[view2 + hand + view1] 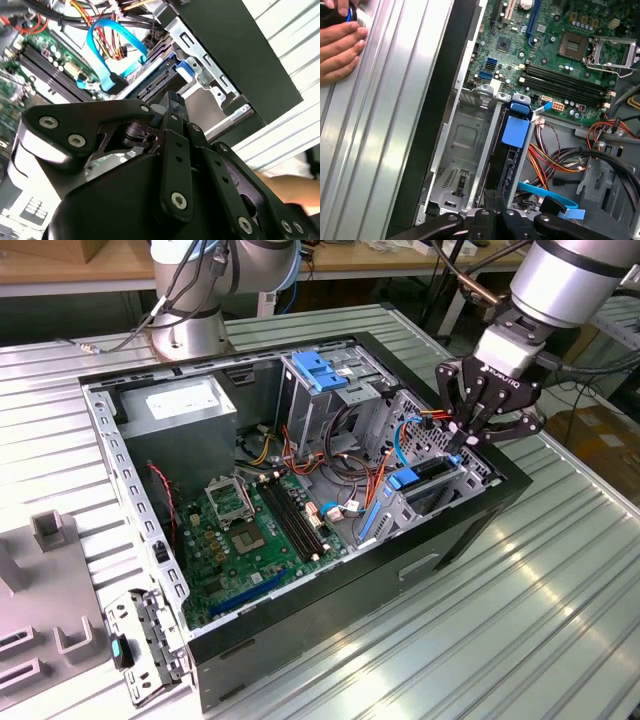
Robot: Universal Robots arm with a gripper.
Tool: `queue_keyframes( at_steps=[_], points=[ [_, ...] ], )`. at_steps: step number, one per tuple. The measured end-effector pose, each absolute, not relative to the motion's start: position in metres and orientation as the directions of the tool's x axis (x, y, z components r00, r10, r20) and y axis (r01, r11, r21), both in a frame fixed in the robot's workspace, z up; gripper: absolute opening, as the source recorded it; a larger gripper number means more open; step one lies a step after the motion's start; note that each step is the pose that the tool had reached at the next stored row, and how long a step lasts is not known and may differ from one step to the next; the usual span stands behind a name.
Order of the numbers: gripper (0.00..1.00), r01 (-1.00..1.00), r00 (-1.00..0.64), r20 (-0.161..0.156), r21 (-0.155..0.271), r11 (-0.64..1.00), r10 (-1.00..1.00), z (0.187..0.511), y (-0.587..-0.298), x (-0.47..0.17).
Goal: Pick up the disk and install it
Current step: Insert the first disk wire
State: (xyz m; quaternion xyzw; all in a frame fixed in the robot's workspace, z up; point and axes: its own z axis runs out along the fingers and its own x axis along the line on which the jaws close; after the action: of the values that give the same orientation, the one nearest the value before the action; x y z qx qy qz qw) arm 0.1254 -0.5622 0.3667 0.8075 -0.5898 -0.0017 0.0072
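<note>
On the exterior view's left, grey fixture blocks (45,530) lie on the ribbed metal table (480,640). Just beside them, a small metal bracket (140,640) leans at the corner of the open computer case (470,530).

Inside the case, the grey power supply box (180,410) sits in the far corner. The green motherboard (245,540) lies flat below it. More to the middle stands an upright metal cage (300,420) with a blue handle (318,370) on its top.

Toward the exterior view's right is the drive bay (455,495), close to the black wall of the case. The disk (425,472) stands on its edge inside this bay, between the metal walls, with its blue side rail showing. In the first wrist view the disk (510,165) sits deep in the slot. In the second wrist view its connector end (160,85) is free, and a blue flat cable (107,55) hangs near it, not plugged in.

The gripper (462,440) is over the bay. Its fingers are brought together, and in both wrist views the tips (492,197) (173,100) stand at the end of the disk. I cannot tell whether they press on it.

In the first wrist view a person's hand (337,50) rests on the table outside the case wall.
</note>
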Motion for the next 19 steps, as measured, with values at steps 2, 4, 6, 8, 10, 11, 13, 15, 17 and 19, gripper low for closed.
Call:
queue_keyframes(
  at_steps=[2,4,6,8,10,11,13,15,17,19],
  points=[
    [0.11,-0.943,0.333,0.006,0.014,-0.333,-0.943,0.367,-0.562,0.129],
    [0.11,-0.941,0.338,0.006,0.014,-0.338,-0.941,0.367,-0.561,0.132],
    [0.11,-0.939,0.345,0.006,0.014,-0.345,-0.939,0.367,-0.559,0.136],
    [0.11,-0.935,0.354,0.006,0.014,-0.354,-0.935,0.367,-0.558,0.140],
    [0.11,-0.933,0.360,0.006,0.014,-0.360,-0.933,0.367,-0.557,0.142],
    [0.11,-0.931,0.366,0.006,0.014,-0.366,-0.931,0.367,-0.556,0.144],
    [0.11,-0.923,0.384,0.006,0.014,-0.384,-0.923,0.367,-0.556,0.146],
    [0.11,-0.909,0.417,0.006,0.014,-0.417,-0.909,0.367,-0.556,0.146],
    [0.11,-0.884,0.467,0.006,0.014,-0.467,-0.884,0.367,-0.556,0.146],
    [0.11,-0.866,0.500,0.006,0.014,-0.500,-0.866,0.367,-0.556,0.146]
  ],
)
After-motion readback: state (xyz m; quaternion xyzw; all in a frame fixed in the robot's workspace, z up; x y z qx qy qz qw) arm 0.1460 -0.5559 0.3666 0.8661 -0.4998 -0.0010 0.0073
